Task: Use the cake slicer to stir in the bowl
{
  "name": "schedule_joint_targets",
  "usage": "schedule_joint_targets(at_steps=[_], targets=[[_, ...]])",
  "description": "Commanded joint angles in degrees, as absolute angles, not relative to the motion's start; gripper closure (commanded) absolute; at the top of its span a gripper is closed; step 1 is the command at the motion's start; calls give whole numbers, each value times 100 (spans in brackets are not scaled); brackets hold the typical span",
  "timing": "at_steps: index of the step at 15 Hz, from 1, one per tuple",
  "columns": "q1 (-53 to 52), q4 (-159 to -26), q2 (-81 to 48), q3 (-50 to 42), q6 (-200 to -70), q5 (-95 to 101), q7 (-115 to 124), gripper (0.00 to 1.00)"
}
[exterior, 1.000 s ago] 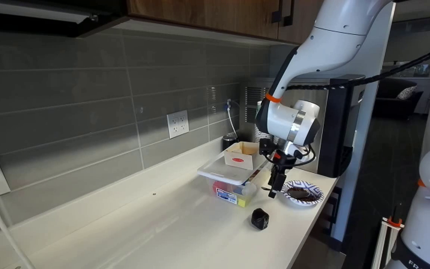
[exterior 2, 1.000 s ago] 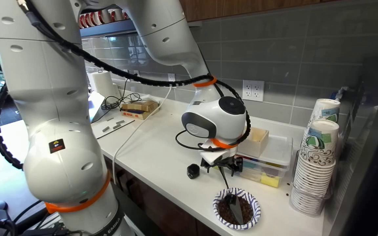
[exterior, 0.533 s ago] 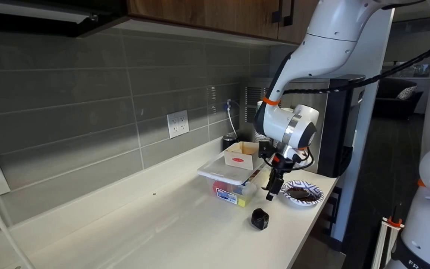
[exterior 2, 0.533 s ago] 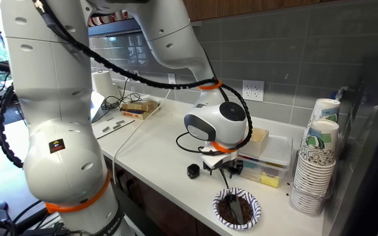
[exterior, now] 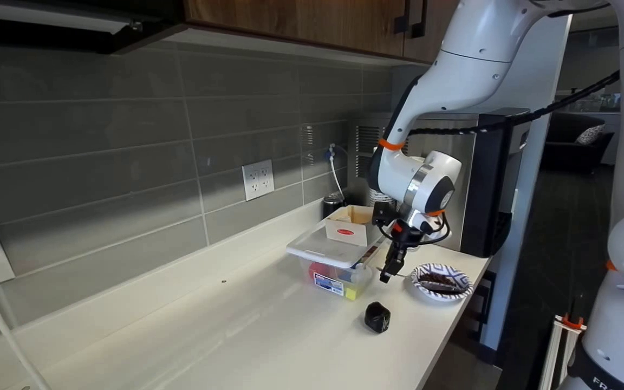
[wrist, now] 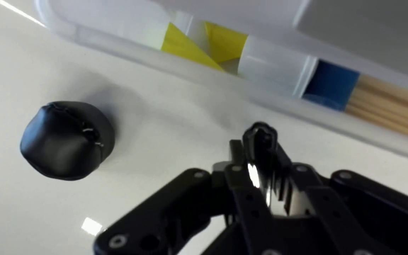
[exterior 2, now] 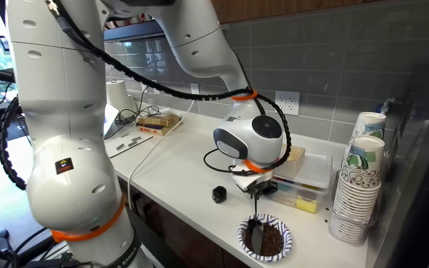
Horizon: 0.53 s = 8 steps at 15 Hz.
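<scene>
Cartons (exterior 2: pixel 158 124) stand by the back edge of the white bench (exterior 2: pixel 188 163), at the left in an exterior view. Further right and nearer the front edge sits a faceted black object (exterior 2: pixel 219 194), glossy from above in the wrist view, too unclear to name. Next is the tool (exterior 2: pixel 256 192), above the bench, its jaws close together and clamped on the upper part of the cake slicer (exterior 2: pixel 257 232). The slicer's handle (exterior 2: pixel 255 207) is slim and dark, though the wrist view catches a bright glint at the grip and a rounded black end (wrist: pixel 259 136) standing out beyond it. From there it slants down across the rim of the bowl (exterior 2: pixel 286 238), thickens into a black lump (exterior 2: pixel 254 224), then broadens into a smooth grey blade (exterior 2: pixel 258 241) that tapers to a point among brown bits (exterior 2: pixel 273 240); how deep it sits cannot be told. The bowl, white with a blue zigzag pattern on its flared side, stands near the front edge, toward the right end of the bench. Behind it, nearer the back edge, is a clear lidded box (exterior 2: pixel 313 182) with an open card box (exterior 2: pixel 292 160) on top, and stacked paper cups (exterior 2: pixel 361 201) stand at the right end.
</scene>
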<state>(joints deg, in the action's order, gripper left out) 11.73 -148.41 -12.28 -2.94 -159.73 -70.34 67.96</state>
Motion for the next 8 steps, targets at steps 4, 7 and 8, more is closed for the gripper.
schedule_joint_targets(at_steps=[4,7,8], targets=[[1196,-14675,-1398,-256,-16082,-7253,6539,100],[1201,-14615,-1356,-265,-16080,-7237,6517,99],[1209,-14589,-1344,-270,-16074,-7240,6504,99]])
